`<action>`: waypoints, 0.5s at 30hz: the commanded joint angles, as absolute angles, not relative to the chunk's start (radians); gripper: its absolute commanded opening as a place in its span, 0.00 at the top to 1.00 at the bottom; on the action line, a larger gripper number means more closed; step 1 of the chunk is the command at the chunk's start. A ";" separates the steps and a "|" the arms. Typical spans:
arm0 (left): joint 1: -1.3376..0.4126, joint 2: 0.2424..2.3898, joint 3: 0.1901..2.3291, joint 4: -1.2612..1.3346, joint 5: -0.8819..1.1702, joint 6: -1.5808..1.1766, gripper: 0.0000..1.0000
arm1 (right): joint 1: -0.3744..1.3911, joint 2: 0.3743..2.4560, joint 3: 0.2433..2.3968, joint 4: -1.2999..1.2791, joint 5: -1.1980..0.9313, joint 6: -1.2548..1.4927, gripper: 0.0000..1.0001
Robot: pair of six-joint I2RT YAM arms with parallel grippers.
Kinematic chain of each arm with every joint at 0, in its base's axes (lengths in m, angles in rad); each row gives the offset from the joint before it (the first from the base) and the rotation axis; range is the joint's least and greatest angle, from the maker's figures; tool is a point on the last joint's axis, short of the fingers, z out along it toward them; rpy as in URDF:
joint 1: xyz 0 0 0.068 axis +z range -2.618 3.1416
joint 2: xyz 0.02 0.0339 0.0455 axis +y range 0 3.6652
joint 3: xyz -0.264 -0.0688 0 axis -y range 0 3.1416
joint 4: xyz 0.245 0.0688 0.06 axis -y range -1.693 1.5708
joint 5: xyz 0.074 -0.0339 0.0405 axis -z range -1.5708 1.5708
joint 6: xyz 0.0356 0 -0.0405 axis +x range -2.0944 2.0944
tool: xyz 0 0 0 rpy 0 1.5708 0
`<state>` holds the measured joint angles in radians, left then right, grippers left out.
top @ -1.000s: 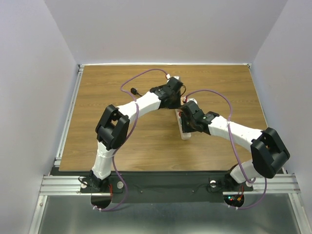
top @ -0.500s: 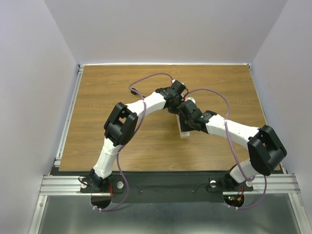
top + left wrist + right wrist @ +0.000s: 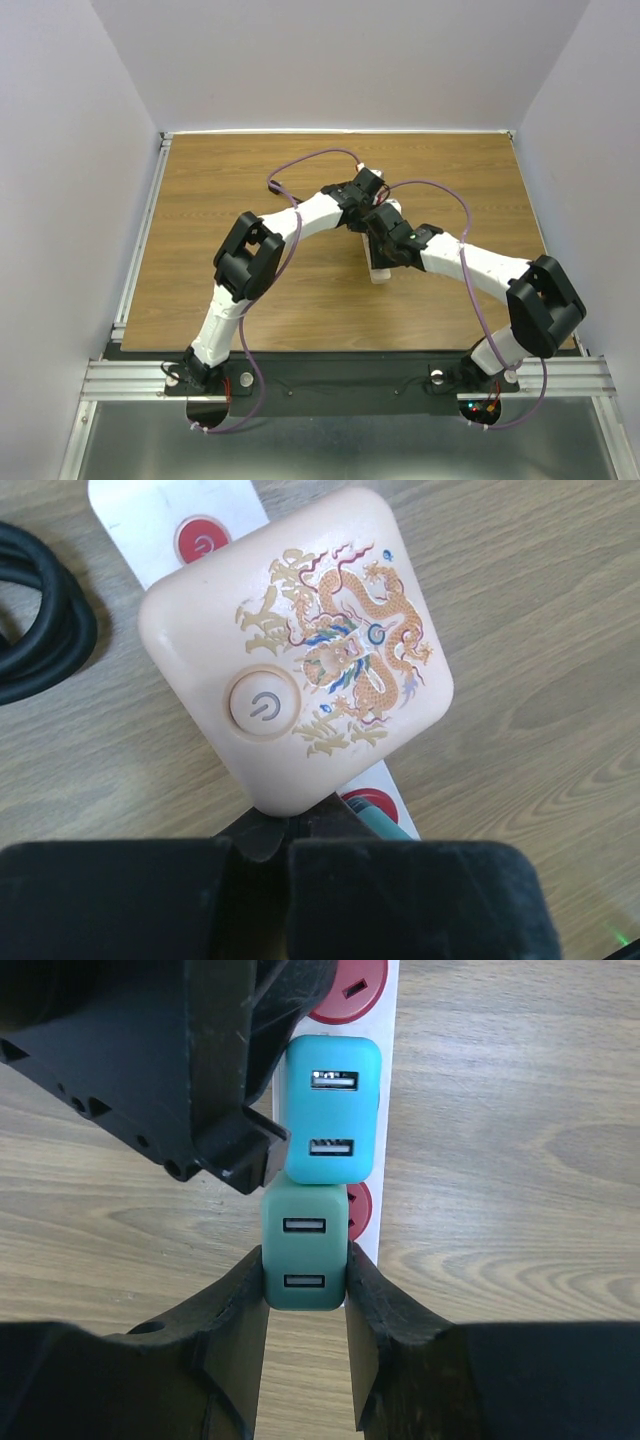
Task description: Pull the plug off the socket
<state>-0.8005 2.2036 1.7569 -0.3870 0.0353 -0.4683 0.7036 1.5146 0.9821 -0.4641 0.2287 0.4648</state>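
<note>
jaws of the right gripper [image 3: 305, 1270] are pinched on the green plug [image 3: 304, 1245], out of the socket [image 3: 390, 1110]; left gripper [image 3: 265, 845] jaws are pressed together.

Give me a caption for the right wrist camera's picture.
Right gripper closed on a green two-port USB charger pulled out of the power strip, a teal charger just beyond it.

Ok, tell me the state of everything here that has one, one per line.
left gripper: shut.
right gripper: shut on the green plug.
green plug: pulled out of the socket.
turquoise plug: seated in the socket.
beige adapter: seated on the socket.
far red outlet: empty.
</note>
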 commanded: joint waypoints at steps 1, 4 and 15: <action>-0.867 2.396 1.602 -0.405 0.011 -0.465 1.00 | 0.721 1.463 1.104 -0.334 0.261 0.476 1.00; -0.882 2.424 1.545 -0.364 0.020 -0.477 1.00 | 0.726 1.434 1.115 -0.331 0.290 0.474 1.00; -0.919 2.474 1.476 -0.301 0.049 -0.514 1.00 | 0.750 1.353 1.054 -0.302 0.363 0.423 1.00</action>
